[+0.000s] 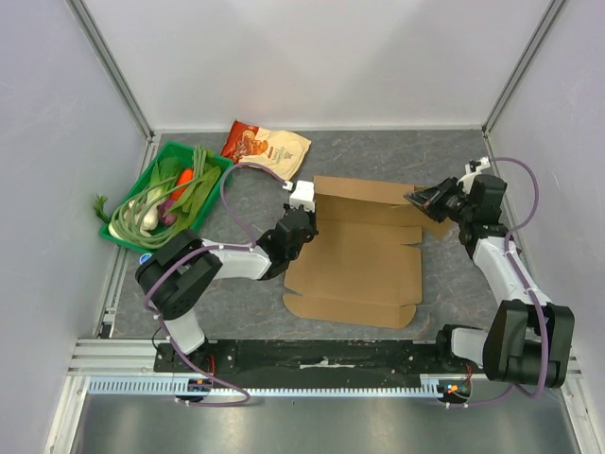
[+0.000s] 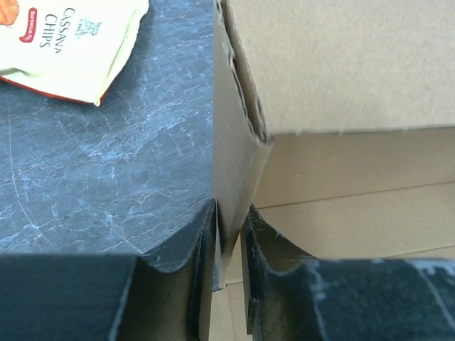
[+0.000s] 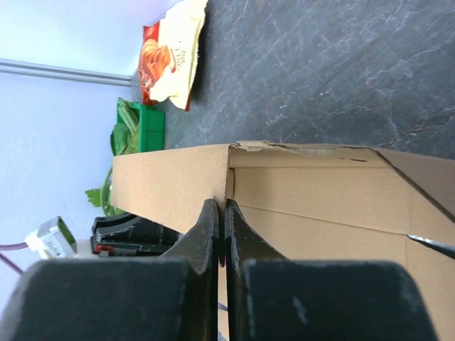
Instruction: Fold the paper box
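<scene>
Paper box point(image 1: 364, 260) lies mid-desk point(image 1: 236, 303), its far wall raised. The left gripper point(image 2: 229, 213) is pinched nearly closed on the left side flap, and the right gripper point(image 3: 222, 209) is clamped tight on the far wall near its right end. Uneven pulling could, I'd guess, tear the cardboard or let a flap slip and flop flat.
</scene>
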Controlling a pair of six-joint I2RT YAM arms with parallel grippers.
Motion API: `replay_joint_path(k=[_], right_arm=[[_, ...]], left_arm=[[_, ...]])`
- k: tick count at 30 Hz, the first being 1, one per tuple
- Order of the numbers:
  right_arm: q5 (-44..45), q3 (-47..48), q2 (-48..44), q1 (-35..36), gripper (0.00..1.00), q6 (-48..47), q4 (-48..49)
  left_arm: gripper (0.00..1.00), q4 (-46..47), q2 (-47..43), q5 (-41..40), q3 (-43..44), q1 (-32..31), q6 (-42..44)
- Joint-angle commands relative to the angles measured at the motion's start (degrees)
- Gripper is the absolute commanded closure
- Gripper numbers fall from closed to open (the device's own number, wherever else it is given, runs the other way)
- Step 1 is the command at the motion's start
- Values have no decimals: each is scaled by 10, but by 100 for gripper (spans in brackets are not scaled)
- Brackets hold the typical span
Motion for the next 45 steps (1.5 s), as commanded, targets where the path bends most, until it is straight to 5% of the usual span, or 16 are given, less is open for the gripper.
replay_joint_path(k=[1,5,10,14,15,16,18,19,22,26,32,36,41,45], right_arm=[[-34,-34,-12,-8,100,58,90],[-58,-80,-18,-26,100,113,192],[-86,-87,0,-31,100,139,239],[-89,-70,4,-31,100,108,188],[-88,-64,5,-31,94,95,177],[-88,-61,6,-31,63,86,166],[-82,-41,1,-31,42,26,102],[-71,-34,-7,-31,18,3,74],[3,10,-47,-32,2,-100,-65],[142,67,-101,-31,2,-208,-248],[235,3,-175,-29,2,-253,-292],[203,-42,-163,-8,40,-254,-254],[245,-79,-130,69,57,-254,-176],[365,-103,-121,133,72,-229,-126]], left_arm=[[70,30,-15,-26,-20,-3,11],[46,28,-48,-35,-54,-3,-16],[38,46,-88,-18,-95,-2,-37],[33,51,-104,-14,-112,0,-37],[33,42,-103,-9,-106,0,-35],[33,25,-97,-6,-90,0,-29],[33,10,-89,-5,-73,0,-23],[33,1,-78,-4,-57,0,-20],[33,-12,-63,-1,-36,0,-16],[33,-18,-31,-1,-13,1,-15],[37,-23,9,-22,25,10,-11],[51,-5,10,-36,24,13,-3],[75,-3,11,-36,28,17,-3],[91,-15,-4,-39,16,17,-24]])
